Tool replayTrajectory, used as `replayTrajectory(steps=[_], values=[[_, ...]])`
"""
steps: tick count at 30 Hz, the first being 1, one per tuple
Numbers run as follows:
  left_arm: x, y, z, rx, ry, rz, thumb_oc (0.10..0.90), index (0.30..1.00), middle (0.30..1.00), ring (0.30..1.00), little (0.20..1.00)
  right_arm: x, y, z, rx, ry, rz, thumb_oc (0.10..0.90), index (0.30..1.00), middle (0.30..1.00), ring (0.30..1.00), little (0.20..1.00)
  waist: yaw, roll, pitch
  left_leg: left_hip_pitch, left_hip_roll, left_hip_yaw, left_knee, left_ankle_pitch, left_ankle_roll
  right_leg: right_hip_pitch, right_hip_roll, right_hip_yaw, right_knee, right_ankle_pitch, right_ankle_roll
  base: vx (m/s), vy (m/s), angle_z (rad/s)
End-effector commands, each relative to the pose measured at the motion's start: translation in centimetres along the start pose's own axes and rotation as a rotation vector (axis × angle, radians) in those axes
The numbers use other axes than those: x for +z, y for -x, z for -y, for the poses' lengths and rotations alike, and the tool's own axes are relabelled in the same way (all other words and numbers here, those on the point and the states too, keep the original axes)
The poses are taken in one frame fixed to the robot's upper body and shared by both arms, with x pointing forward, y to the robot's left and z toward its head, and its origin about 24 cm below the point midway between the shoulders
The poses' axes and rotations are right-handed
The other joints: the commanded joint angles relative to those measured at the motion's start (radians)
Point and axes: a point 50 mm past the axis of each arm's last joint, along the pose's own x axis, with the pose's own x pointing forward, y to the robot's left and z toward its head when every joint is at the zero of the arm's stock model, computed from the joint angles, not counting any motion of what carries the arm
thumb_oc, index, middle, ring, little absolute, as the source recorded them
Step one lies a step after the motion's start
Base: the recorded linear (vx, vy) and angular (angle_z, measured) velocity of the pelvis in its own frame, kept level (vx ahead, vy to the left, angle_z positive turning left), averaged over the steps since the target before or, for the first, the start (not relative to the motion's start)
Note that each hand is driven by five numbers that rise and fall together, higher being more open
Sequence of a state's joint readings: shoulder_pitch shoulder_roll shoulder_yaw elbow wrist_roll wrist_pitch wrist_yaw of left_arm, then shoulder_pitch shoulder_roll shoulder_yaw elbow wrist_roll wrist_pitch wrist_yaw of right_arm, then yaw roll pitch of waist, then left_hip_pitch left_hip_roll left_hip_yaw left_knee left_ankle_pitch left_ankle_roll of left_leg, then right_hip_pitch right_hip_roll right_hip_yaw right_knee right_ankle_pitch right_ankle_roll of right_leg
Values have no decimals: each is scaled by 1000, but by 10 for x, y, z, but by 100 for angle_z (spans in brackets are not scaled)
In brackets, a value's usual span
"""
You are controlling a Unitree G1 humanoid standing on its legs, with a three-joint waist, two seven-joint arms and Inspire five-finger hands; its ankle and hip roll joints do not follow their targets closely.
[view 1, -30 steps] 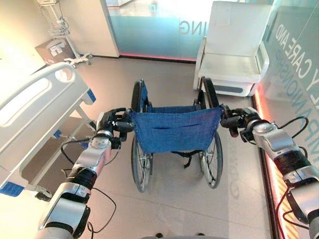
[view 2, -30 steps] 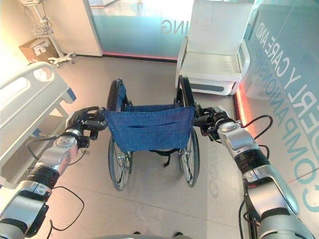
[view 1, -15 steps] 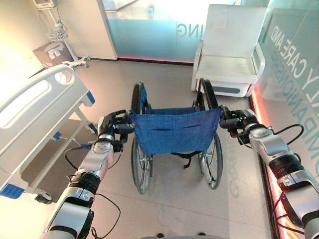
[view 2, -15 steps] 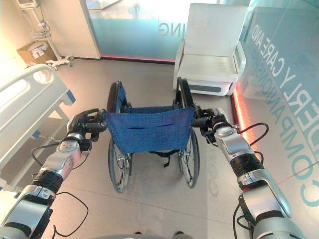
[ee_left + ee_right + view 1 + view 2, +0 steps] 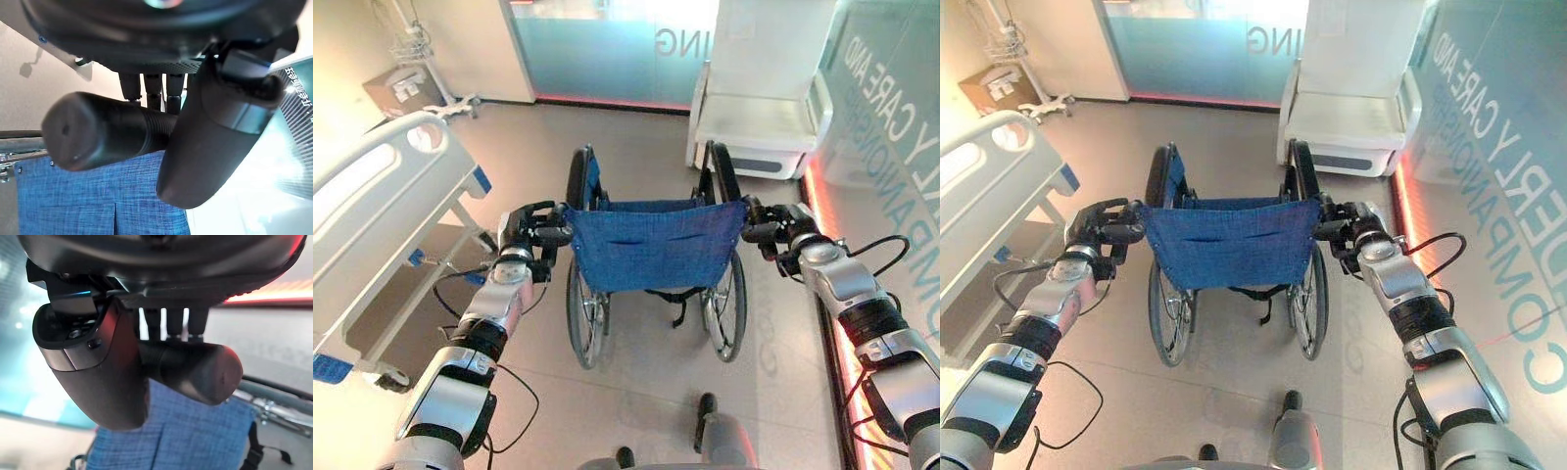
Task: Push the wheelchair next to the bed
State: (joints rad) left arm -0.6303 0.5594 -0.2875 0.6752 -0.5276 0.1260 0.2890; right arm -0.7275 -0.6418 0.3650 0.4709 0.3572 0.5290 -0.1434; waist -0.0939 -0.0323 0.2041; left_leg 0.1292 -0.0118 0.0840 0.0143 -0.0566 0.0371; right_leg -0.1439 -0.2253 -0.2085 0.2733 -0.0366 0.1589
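A wheelchair (image 5: 651, 245) with a blue cloth back and black wheels stands in front of me, its back toward me. My left hand (image 5: 524, 230) is shut on the wheelchair's left push handle (image 5: 98, 129), with the thumb (image 5: 210, 132) curled over the grip. The right push handle (image 5: 195, 367) is held the same way by my right hand (image 5: 781, 227), its thumb (image 5: 98, 377) wrapped round it. The white bed (image 5: 372, 196), with blue corner bumpers, stands at the left. A strip of floor lies between it and the wheelchair.
A white armchair (image 5: 754, 108) stands just beyond the wheelchair at the right. A glass wall (image 5: 891, 117) with lettering runs along the right side. A cardboard box (image 5: 396, 86) and a wheeled stand (image 5: 450, 98) sit at the far left by the back wall.
The whole view has shifted as the camera moved. Both hands keep their hold on the push handles, and the wheelchair stays between my arms.
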Motion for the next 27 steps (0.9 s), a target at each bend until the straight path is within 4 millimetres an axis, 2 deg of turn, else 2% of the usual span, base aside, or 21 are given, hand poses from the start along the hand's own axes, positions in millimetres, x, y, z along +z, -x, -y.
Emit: replayTrajectory(steps=[1, 2, 4, 6, 7, 9, 10, 11, 13, 14, 15, 17, 18, 20, 22, 23, 24, 25, 27], values=[[-2, 2, 13, -135, -102, -10, 400, 300, 300, 300, 300, -11, -4, 14, 39, 177, -72, 400, 300, 300, 300, 300, 28, -7, -47, 72, 21, 58, 288, -126, -70, 17, 63, -8, -176, 134, -51, 299, -309, 45], [-1, 1, 11, -130, -90, -23, 400, 300, 300, 300, 300, -8, -4, 16, 40, 180, -67, 400, 300, 300, 300, 300, 29, -10, -53, 53, 39, 59, 346, -86, -84, 35, 78, -16, -185, 118, -70, 318, -328, 38], [0, 0, 9, -128, -74, -30, 400, 300, 300, 300, 300, -6, -4, 20, 39, 189, -66, 400, 300, 300, 300, 300, 25, -15, -61, 37, 57, 70, 405, -44, -97, 49, 93, -25, -194, 102, -92, 247, -235, 14], [2, -2, 10, -126, -33, -21, 400, 300, 300, 300, 300, -7, -5, 29, 21, 198, -65, 400, 300, 300, 300, 300, 28, -18, -68, -20, 79, 79, 531, 43, -128, 85, 128, -62, -200, 58, -135, 322, -276, 10], [4, -2, 11, -131, -22, -17, 400, 300, 300, 300, 300, -7, -5, 30, 14, 196, -67, 400, 300, 300, 300, 300, 34, -22, -65, -57, 86, 88, 561, 61, -131, 105, 134, -70, -204, 48, -144, 230, -189, 19], [8, -3, 14, -144, -24, 6, 400, 300, 300, 300, 300, -8, -6, 31, 0, 191, -71, 400, 300, 300, 300, 300, 54, -32, -41, -136, 82, 99, 540, 34, -109, 145, 137, -71, -199, 29, -145, 248, -131, 9], [9, -3, 15, -146, -27, 13, 400, 300, 300, 300, 300, -7, -6, 30, -2, 190, -69, 400, 300, 300, 300, 300, 63, -32, -32, -150, 69, 101, 519, 23, -99, 156, 139, -66, -194, 22, -141, 407, -111, 19], [10, -3, 15, -145, -27, 29, 400, 300, 300, 300, 300, -3, -9, 26, 0, 182, -62, 400, 300, 300, 300, 300, 84, -25, -13, -168, 48, 115, 406, 16, -87, 192, 159, -52, -187, -1, -132, 369, -59, 7], [11, -2, 14, -143, -24, 38, 400, 300, 300, 300, 300, 2, -9, 22, 2, 171, -58, 400, 300, 300, 300, 300, 99, -17, -1, -189, 41, 121, 326, 40, -89, 220, 178, -45, -189, -15, -131, 369, -26, -6], [10, -1, 13, -137, -14, 49, 400, 300, 300, 300, 300, 5, -9, 13, 8, 160, -46, 400, 300, 300, 300, 300, 125, 2, 12, -245, 38, 103, 191, 121, -110, 260, 212, -32, -198, -35, -132, 341, 9, 1], [10, -1, 13, -134, -12, 52, 400, 300, 300, 300, 300, 5, -9, 12, 10, 161, -43, 400, 300, 300, 300, 300, 130, 4, 12, -258, 43, 99, 171, 138, -113, 265, 216, -28, -202, -37, -132, 474, 41, -9], [4, 3, 10, -114, -1, 59, 400, 300, 300, 300, 300, 5, -6, 5, 30, 173, -27, 400, 300, 300, 300, 300, 156, 25, 14, -296, 70, 67, 31, 226, -133, 302, 236, -11, -208, -61, -132, 490, 110, -29], [0, 6, 5, -94, 7, 63, 400, 300, 300, 300, 300, 3, -5, 4, 43, 196, -19, 400, 300, 300, 300, 300, 173, 31, 16, -296, 79, 41, -45, 252, -137, 331, 233, 0, -196, -88, -130, 597, 179, -62], [-5, 9, -3, -78, 13, 61, 400, 300, 300, 300, 300, -1, -3, 7, 61, 219, -17, 400, 300, 300, 300, 300, 180, 42, 9, -296, 99, 59, -51, 250, -129, 346, 231, 3, -173, -124, -133, 480, 180, -70], [-7, 10, -8, -76, -2, 53, 400, 300, 300, 300, 300, -10, -2, 8, 71, 216, -24, 400, 300, 300, 300, 300, 185, 47, -9, -292, 97, 89, 15, 203, -104, 353, 211, -19, -114, -178, -129, 515, 214, -68], [-9, 10, -9, -76, -9, 41, 400, 300, 300, 300, 300, -17, -2, 5, 83, 209, -36, 400, 300, 300, 300, 300, 194, 35, -15, -317, 70, 70, 104, 143, -86, 361, 184, -20, -80, -201, -121, 448, 173, -45], [-10, 11, -9, -77, -16, 37, 400, 300, 300, 300, 300, -21, -2, 2, 97, 204, -44, 400, 300, 300, 300, 300, 198, 31, -17, -328, 66, 65, 137, 128, -86, 364, 176, -21, -71, -206, -118, 494, 202, -38], [-12, 11, -11, -77, -31, 35, 400, 300, 300, 300, 300, -26, -1, -1, 111, 185, -53, 400, 300, 300, 300, 300, 200, 24, -23, -324, 63, 81, 168, 98, -71, 366, 156, -30, -47, -214, -108, 450, 212, -32], [-14, 13, -14, -71, -51, 36, 400, 300, 300, 300, 300, -35, 2, -8, 110, 148, -58, 400, 300, 300, 300, 300, 200, 14, -33, -297, 42, 95, 158, 85, -51, 367, 126, -44, 13, -197, -81, 493, 283, -34]])
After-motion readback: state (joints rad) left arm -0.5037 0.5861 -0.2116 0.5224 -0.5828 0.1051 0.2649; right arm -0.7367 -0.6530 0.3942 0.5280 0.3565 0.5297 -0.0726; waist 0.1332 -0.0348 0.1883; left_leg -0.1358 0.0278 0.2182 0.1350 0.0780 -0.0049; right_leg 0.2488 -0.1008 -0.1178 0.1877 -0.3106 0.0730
